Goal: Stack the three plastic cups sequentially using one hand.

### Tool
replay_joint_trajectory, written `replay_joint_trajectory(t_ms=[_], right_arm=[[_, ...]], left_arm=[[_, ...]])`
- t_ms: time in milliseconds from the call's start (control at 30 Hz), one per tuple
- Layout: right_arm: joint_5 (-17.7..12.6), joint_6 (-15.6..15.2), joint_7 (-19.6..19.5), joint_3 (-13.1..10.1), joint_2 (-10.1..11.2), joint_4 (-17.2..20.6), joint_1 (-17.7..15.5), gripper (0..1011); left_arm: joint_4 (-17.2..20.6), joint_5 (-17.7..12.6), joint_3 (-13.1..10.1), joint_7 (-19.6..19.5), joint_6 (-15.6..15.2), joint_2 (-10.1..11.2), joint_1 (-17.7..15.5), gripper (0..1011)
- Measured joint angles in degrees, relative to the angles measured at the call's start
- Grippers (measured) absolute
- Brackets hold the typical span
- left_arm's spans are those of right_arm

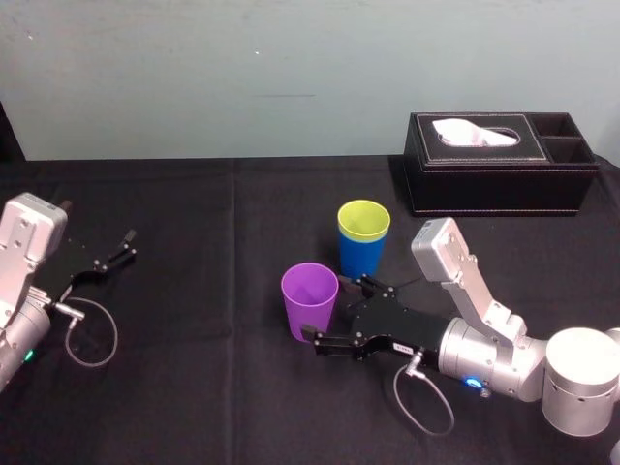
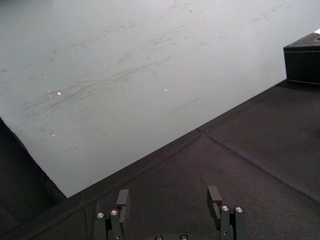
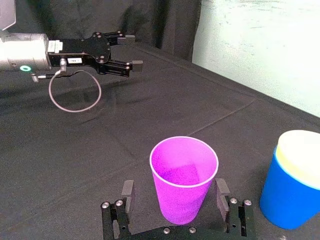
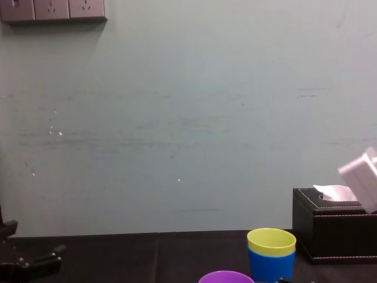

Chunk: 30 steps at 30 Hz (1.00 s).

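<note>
The right pincer (image 1: 341, 312) sits low on the black tabletop (image 1: 194, 387), spread wide, with the purple cup (image 1: 310, 300) standing upright between its fingers (image 3: 126, 194). I can't tell whether either finger touches it. Just beside it, toward the wall, the yellow-green cup (image 1: 363, 220) is nested inside the blue cup (image 1: 360, 257). The tissue box (image 1: 499, 174) stands farther back on the right. The left pincer (image 1: 116, 250) rests at the tabletop's left side, spread open, holding nothing.

Right hand (image 1: 327, 310) extended, fingers spread; left hand (image 1: 113, 252) parked.
</note>
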<state>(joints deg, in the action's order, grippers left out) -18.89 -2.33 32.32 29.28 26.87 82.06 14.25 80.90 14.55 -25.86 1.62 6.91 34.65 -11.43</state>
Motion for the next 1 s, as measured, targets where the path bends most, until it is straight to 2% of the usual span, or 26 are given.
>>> replay_joint_trajectory(t_ms=[400, 1000], right_arm=[[0.4, -0.9, 0.1, 1.3, -2.0, -3.1, 2.3, 1003], [1.8, -0.4, -0.9, 2.0, -3.5, -4.7, 3.7, 1003]], left_arm=[[0.0, 0.0, 0.0, 0.0, 0.0, 0.0, 0.0, 1010], [0.0, 0.0, 0.0, 0.0, 0.0, 0.0, 0.0, 1010]])
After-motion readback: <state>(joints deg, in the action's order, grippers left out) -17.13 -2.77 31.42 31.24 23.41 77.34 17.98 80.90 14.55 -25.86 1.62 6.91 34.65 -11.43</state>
